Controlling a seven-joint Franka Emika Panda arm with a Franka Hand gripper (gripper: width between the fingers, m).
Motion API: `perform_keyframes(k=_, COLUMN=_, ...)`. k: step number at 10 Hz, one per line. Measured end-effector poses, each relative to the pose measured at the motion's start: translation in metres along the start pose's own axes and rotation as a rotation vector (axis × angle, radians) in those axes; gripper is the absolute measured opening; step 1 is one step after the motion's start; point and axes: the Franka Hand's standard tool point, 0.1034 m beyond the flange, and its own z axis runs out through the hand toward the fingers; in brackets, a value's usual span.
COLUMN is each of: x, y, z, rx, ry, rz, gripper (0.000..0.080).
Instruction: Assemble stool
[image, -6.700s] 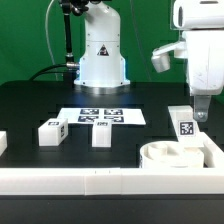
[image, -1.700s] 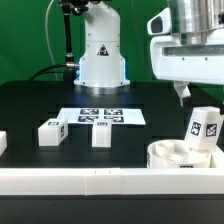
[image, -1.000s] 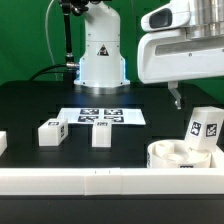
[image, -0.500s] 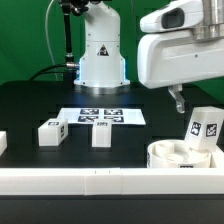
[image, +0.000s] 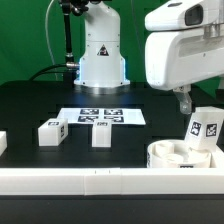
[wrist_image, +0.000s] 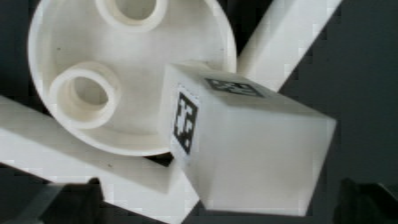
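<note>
- While the first leg (image: 203, 128) stands on the seat (image: 170, 157), leaning slightly, the claw (image: 183, 101) hangs above and just beside it, apart from it and grasping nothing; its fingers are spread.
- Seat: lies at the exterior view's right, against the rail (image: 100, 182).
- Wrist view: the first leg (wrist_image: 258, 150) rises from the seat (wrist_image: 125, 60) next to two open holes. Whether it is fully home cannot be told.
- Loose parts: a second leg (image: 51, 131) and a third leg (image: 101, 133) lie on the table (image: 150, 100) near the marker board (image: 100, 116), well apart from the seat. What looks like a fourth leg (image: 2, 142) is cut off by the exterior view's left edge.
- Progress, as a judgement: an early stage, with one leg placed and the loose ones not yet fetched and fitted.
</note>
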Motion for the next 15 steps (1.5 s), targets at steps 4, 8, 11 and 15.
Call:
perform_keyframes(k=4, x=-0.002, y=0.000, z=0.002, rx=-0.034, ry=-0.022, rz=-0.388, gripper=0.0649)
perform_keyframes(k=8, x=0.001, y=-0.006, z=0.002, rx=-0.051, ry=-0.056, rz=-0.668, gripper=0.0649)
perform_keyframes(k=11, x=-0.002, y=-0.007, z=0.007, rx=-0.049, ry=-0.078, rz=-0.838, gripper=0.0649)
perform_keyframes(k=15, x=-0.007, y=-0.008, z=0.013, rx=-0.041, ry=-0.097, rz=-1.056, gripper=0.0649)
